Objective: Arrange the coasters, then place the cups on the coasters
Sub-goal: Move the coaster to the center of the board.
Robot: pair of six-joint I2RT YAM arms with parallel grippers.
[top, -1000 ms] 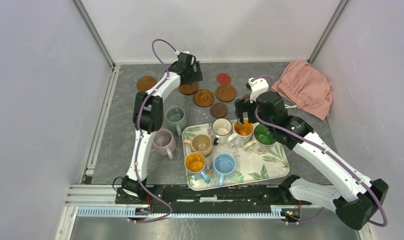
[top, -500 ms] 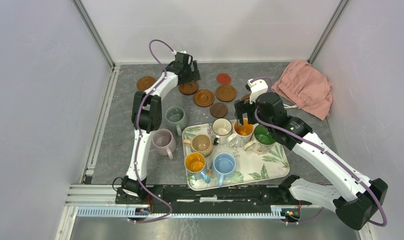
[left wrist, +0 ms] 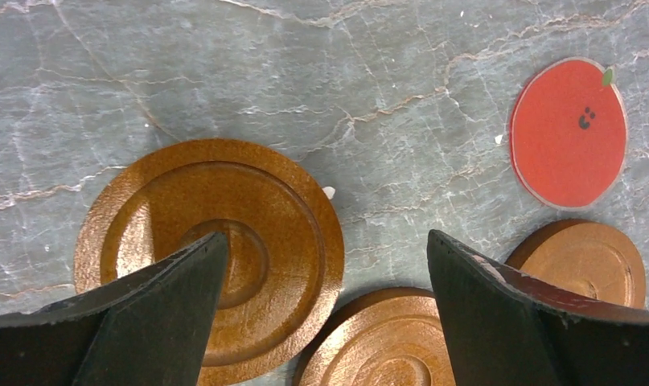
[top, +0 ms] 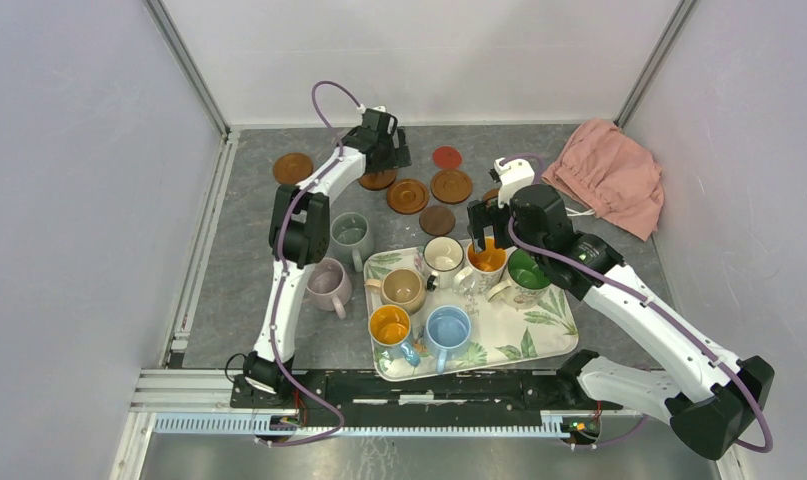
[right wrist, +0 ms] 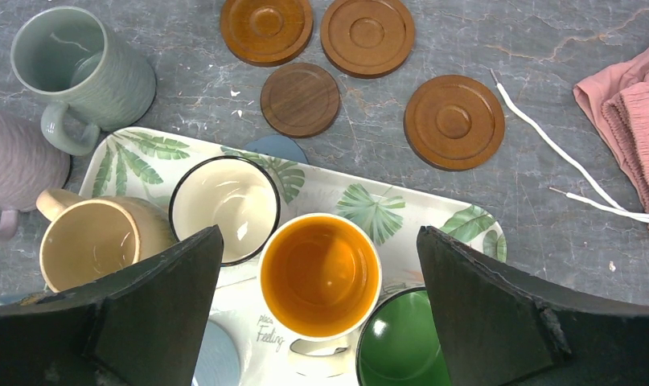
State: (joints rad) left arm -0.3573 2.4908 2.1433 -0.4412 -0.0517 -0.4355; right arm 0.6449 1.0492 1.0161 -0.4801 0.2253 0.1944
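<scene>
My left gripper hangs open above a rimmed brown coaster at the back of the table. Two more brown coasters and the red coaster lie to its right. My right gripper is open above the orange-inside cup, with the cream cup and the green-inside cup on either side. Nothing is held by either gripper.
The leaf-print tray also carries tan, light blue and blue orange-inside cups. Grey-green and pink cups stand left of it. A dark brown coaster and a grey-blue coaster lie behind it. Pink cloth sits back right.
My left gripper has shifted slightly to the right over the brown coasters. The right arm and the cups have not moved.
</scene>
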